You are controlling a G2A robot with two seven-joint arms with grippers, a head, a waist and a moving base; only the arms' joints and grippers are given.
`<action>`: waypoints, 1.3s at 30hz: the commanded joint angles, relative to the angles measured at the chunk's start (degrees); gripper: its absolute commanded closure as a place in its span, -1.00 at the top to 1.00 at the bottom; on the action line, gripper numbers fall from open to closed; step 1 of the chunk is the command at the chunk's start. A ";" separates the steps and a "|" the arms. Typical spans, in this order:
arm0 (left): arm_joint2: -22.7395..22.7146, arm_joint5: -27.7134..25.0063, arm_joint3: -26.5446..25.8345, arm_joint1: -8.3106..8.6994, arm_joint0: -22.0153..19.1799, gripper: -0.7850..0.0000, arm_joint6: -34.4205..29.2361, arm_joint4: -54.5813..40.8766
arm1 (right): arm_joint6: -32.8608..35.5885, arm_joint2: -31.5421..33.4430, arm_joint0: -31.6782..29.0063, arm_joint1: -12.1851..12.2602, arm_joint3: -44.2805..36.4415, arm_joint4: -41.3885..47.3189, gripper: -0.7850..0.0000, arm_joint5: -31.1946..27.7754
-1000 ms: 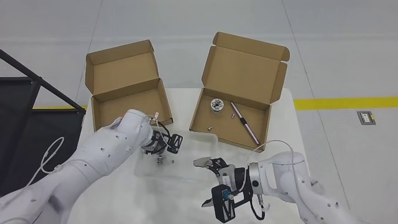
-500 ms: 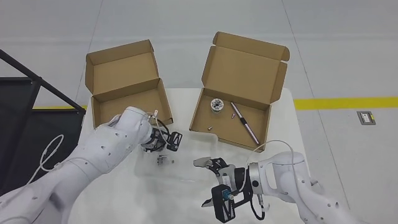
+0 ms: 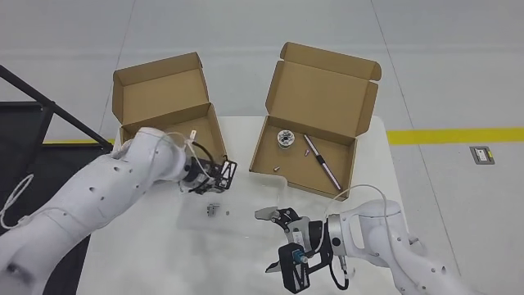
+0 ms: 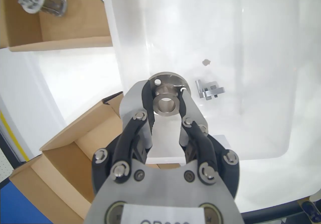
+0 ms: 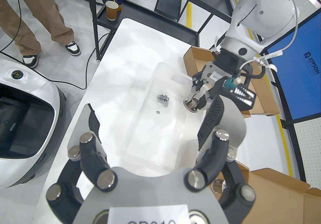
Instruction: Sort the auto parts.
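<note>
The left gripper point(image 4: 165, 93) is clamped on a silvery flanged metal bushing point(image 4: 167, 80) above the edge of the clear plastic tray point(image 4: 250, 34), on the side facing the open brown cardboard box point(image 3: 164, 139). The bushing's bore axis runs along the jaws, flange toward the tray. The right gripper point(image 5: 153, 119), jaws apart, hangs by the tray's opposite corner.

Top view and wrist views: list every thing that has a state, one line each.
Left claw, shut on the flange.
Right claw, open, holding nothing.
Flange, gripped by its hub.
Left box, lid open.
Right box, lid open, parts inside.
Bracket, lying loose in the tray.
</note>
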 commanded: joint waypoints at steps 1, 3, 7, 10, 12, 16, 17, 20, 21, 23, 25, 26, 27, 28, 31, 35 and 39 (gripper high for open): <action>-1.31 0.00 -2.90 2.67 -0.09 -1.00 0.76 -1.37 | 0.00 0.00 0.00 0.00 0.00 0.00 1.00 0.00; -3.32 0.00 -5.41 5.28 0.17 -1.00 1.33 -2.93 | 0.00 0.00 0.00 0.00 0.00 0.00 1.00 0.00; -9.52 0.17 -8.94 10.33 2.12 -1.00 1.57 -5.99 | 0.00 0.00 0.00 0.00 0.00 0.00 1.00 0.00; -14.66 3.01 -9.84 13.69 5.36 -1.00 0.99 -8.97 | 0.00 0.00 0.00 0.00 0.00 0.00 1.00 0.00; -16.70 3.45 -10.05 15.02 6.87 -1.00 0.57 -10.48 | 0.00 0.00 0.00 0.00 0.00 0.00 1.00 0.00; -16.70 3.45 -10.05 15.02 6.87 -1.00 0.57 -10.48 | 0.00 0.00 0.00 0.00 0.00 0.00 1.00 0.00; -16.70 3.45 -10.05 15.02 6.87 -1.00 0.57 -10.48 | 0.00 0.00 0.00 0.00 0.00 0.00 1.00 0.00; -16.70 3.45 -10.05 15.02 6.87 -1.00 0.57 -10.48 | 0.00 0.00 0.00 0.00 0.00 0.00 1.00 0.00; -16.70 3.45 -10.05 15.02 6.87 -1.00 0.57 -10.48 | 0.00 0.00 0.00 0.00 0.00 0.00 1.00 0.00; -16.68 3.76 -10.28 15.06 7.36 -1.00 0.64 -10.68 | 0.00 0.00 0.00 0.00 0.00 0.00 1.00 0.00; -17.51 6.32 -10.29 15.47 9.72 -1.00 -0.74 -11.24 | 0.00 0.00 0.00 0.00 0.00 0.00 1.00 0.00; -18.09 7.76 -9.40 15.53 10.41 -1.00 -2.39 -11.92 | 0.00 0.00 0.00 0.00 0.00 0.00 1.00 0.00; -18.50 8.07 -8.65 15.45 10.95 -1.00 -3.73 -13.05 | 0.00 0.00 0.00 0.00 0.00 0.00 1.00 0.00; -19.09 8.18 -7.14 15.28 11.13 -1.00 -4.69 -14.68 | 0.00 0.00 0.00 0.00 0.00 0.00 1.00 0.00; -19.64 7.85 -2.57 14.06 10.64 -1.00 -8.58 -16.71 | 0.00 0.00 0.00 0.00 0.00 0.00 1.00 0.00; -18.39 6.96 4.16 10.85 8.66 -1.00 -12.69 -16.85 | 0.00 0.00 0.00 0.00 0.00 0.00 1.00 0.00; -16.20 8.53 11.45 6.54 6.55 -1.00 -15.27 -14.99 | 0.00 0.00 0.00 0.00 0.00 0.00 1.00 0.00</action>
